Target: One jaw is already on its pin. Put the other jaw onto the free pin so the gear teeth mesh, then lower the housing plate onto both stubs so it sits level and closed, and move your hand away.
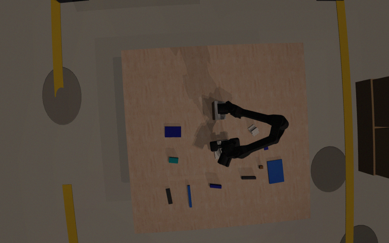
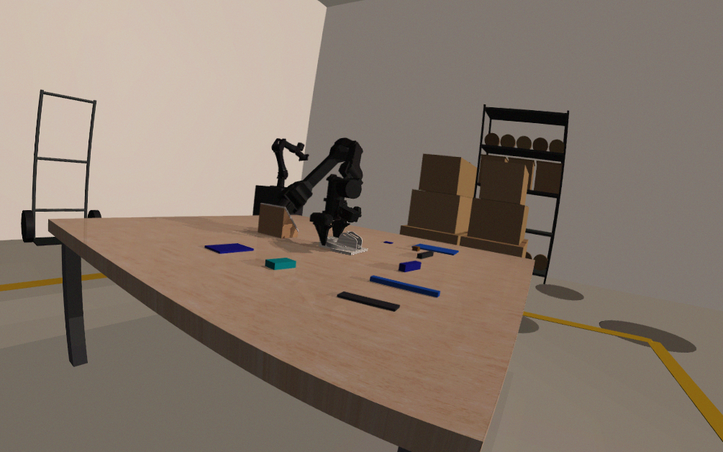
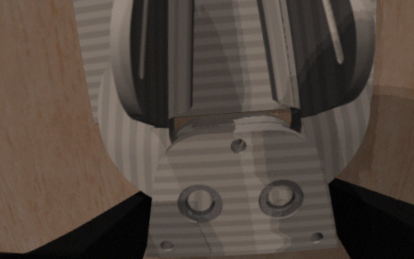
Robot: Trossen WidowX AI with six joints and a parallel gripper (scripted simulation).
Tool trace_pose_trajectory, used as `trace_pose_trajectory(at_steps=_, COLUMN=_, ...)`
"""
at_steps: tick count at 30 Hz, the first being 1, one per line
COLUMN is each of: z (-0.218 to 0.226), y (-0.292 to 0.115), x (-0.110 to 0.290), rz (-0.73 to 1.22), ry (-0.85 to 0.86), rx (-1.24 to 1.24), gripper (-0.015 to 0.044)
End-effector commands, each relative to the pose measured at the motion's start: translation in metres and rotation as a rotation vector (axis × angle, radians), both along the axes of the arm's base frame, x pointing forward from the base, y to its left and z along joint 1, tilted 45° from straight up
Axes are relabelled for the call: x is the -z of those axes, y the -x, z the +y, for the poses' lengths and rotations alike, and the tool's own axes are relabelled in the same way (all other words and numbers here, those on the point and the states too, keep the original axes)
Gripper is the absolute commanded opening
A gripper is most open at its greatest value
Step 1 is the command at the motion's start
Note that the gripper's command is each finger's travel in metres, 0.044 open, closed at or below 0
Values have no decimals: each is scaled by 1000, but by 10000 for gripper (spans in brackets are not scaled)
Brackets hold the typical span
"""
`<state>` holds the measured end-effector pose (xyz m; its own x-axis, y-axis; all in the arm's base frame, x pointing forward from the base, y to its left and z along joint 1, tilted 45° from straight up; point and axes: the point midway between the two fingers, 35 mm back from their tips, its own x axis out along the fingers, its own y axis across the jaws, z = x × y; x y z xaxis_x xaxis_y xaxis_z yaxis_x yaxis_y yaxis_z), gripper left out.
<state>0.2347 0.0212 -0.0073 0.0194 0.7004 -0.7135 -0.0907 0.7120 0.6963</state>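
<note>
My gripper [image 1: 223, 144] [image 2: 330, 237] [image 3: 236, 192] is shut on the grey housing plate [image 3: 241, 165], one finger at each side edge. In the wrist view two pale round stub ends, left [image 3: 199, 200] and right [image 3: 280, 195], show inside the plate's two ringed holes. The plate looks nearly flat, but its exact height is hard to tell. The left jaw [image 3: 150, 62] and right jaw [image 3: 319, 54] stretch away from it with a gap between them, over the pale base [image 3: 92, 49] [image 2: 352, 250]. The gear teeth and pins are hidden under the plate.
A brown block with a grey plate [image 1: 219, 116] stands near the arm's other end. A small grey part [image 1: 253, 130] lies inside the arm's bend. A dark blue slab [image 1: 172, 131] [image 2: 229, 247], a teal block [image 1: 173, 160] [image 2: 280, 263] and a blue slab [image 1: 275, 171] lie around.
</note>
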Motion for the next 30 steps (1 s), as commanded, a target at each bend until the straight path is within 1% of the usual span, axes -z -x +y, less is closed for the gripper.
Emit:
trace_pose_trajectory(at_steps=1, z=0, y=0, x=0, rz=3, ry=-2, rx=2, gripper=351)
trace_pose_trajectory(at_steps=29, z=0, y=0, x=0, rz=3, ry=-2, rx=2, gripper=351)
trace_pose_trajectory(at_steps=30, z=0, y=0, x=0, rz=0, ry=0, rx=0, gripper=377)
